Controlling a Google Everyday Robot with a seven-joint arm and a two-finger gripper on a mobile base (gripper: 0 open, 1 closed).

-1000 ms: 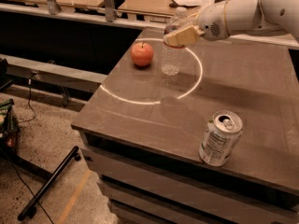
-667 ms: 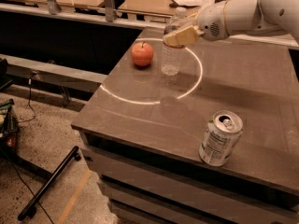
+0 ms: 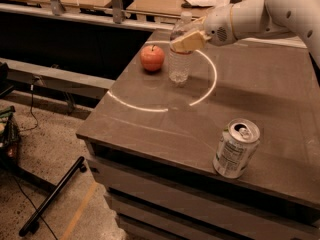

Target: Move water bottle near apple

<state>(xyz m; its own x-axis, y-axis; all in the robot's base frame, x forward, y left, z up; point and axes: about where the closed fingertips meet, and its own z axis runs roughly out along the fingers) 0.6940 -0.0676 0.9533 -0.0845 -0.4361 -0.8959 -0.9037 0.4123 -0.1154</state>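
The water bottle stands upright on the dark table, just right of the red-orange apple, with a small gap between them. Its white cap shows above the gripper. My gripper reaches in from the right on the white arm. Its tan fingers are opening at the bottle's upper part, around the label band, which they hide.
A silver drink can stands near the table's front right edge. A bright ring of light lies on the tabletop around the bottle. Wooden tables with papers stand behind. The floor at the left holds a black stand leg and cables.
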